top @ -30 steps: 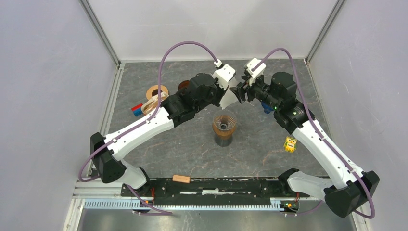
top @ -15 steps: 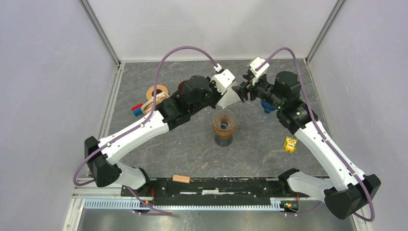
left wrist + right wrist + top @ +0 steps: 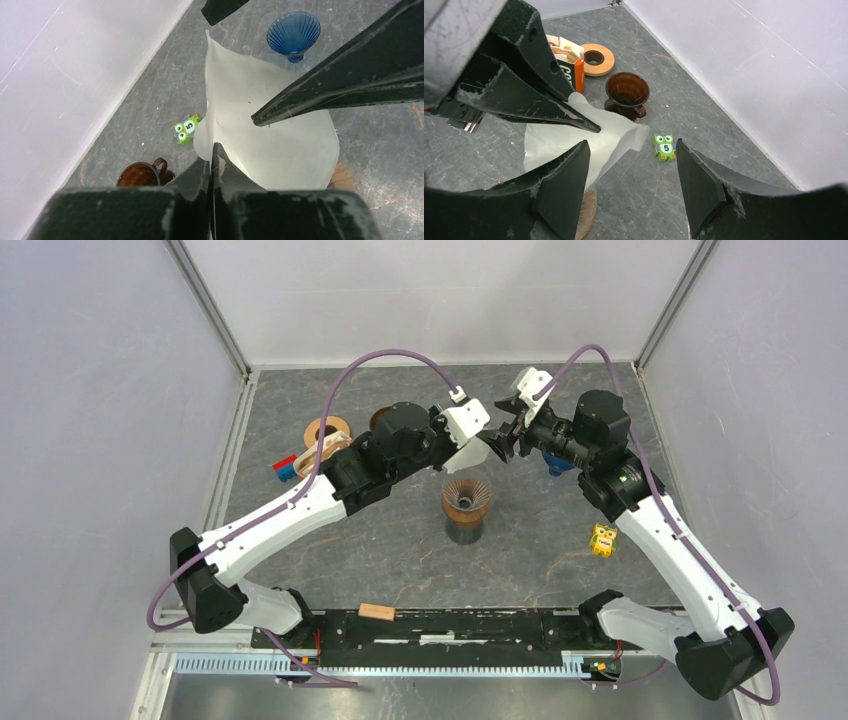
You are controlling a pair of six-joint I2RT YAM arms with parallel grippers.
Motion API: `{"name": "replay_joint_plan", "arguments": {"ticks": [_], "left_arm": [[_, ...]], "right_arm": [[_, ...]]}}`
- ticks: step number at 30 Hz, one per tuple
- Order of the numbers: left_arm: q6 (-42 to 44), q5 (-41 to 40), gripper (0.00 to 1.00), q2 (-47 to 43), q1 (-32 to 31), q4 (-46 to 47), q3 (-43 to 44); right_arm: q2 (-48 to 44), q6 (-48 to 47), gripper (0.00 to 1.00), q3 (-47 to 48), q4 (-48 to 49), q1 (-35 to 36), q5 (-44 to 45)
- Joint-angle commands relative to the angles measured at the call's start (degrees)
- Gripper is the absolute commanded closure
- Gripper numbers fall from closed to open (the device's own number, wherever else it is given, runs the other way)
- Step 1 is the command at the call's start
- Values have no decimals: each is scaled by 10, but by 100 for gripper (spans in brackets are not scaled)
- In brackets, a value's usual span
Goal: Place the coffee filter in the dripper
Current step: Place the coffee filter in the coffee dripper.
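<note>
- Tape roll, brown glass dripper: on bench, left of left tool.
- Left tool: pinched tight on lower edge of coffee filter. Filter white, aloft above bench, between both tools.
- Ribbed dripper on dark stand: below both tools, on their near side. Filter not in it.
- Green owl block: on bench beyond tools.
- Right tool: spread wide, gripping nothing. Fingers flank filter's free edge, contact unclear.
- Blue dripper: right of right tool, under its arm.
</note>
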Motion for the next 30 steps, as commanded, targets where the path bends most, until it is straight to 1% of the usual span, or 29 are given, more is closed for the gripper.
{"name": "replay_joint_plan", "arguments": {"ticks": [1, 7, 11, 18, 26, 30], "left_arm": [[48, -7, 92, -20, -6, 22, -4], [75, -16, 92, -22, -14, 26, -13], [88, -26, 92, -23, -20, 30, -17], [116, -39, 91, -30, -24, 42, -33], [139, -30, 92, -37, -24, 40, -35], [162, -16, 93, -40, -25, 27, -34]], "right_arm": [[-12, 3, 28, -2, 18, -4, -16], [-2, 32, 27, 2, 27, -5, -7], [5, 35, 30, -1, 29, -5, 13], [-4, 10, 36, -10, 18, -5, 67], [-10, 12, 35, -27, 26, -6, 43], [-9, 19, 28, -28, 32, -6, 33]]}}
